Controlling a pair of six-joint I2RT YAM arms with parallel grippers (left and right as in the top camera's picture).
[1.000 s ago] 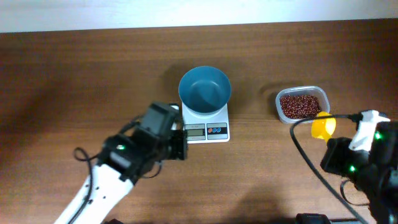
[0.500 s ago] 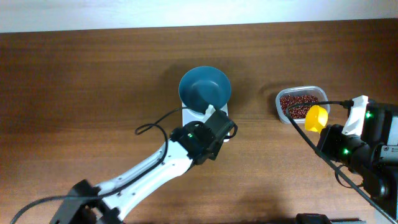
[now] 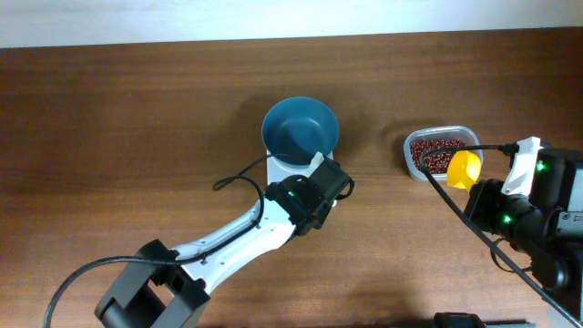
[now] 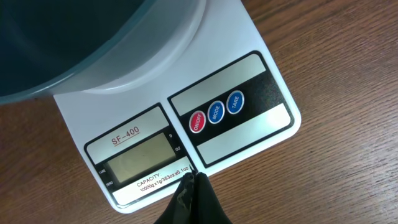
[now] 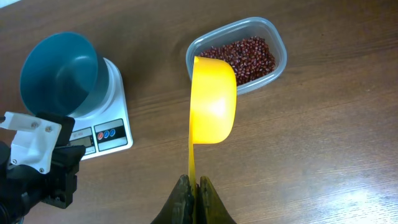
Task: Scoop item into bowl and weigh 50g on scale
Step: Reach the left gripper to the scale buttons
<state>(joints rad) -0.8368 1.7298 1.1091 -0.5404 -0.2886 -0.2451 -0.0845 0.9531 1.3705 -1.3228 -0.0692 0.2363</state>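
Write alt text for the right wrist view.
The right gripper holds an empty yellow scoop by its handle, cup at the edge of a clear tub of red-brown beans. At left, an empty teal bowl sits on a white scale, the left arm beside it.

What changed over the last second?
The left gripper swung right from beside the scale to its front edge, shut and empty. The right gripper, shut on the yellow scoop, edged toward the tub of beans. The bowl, scale and tub stayed put.
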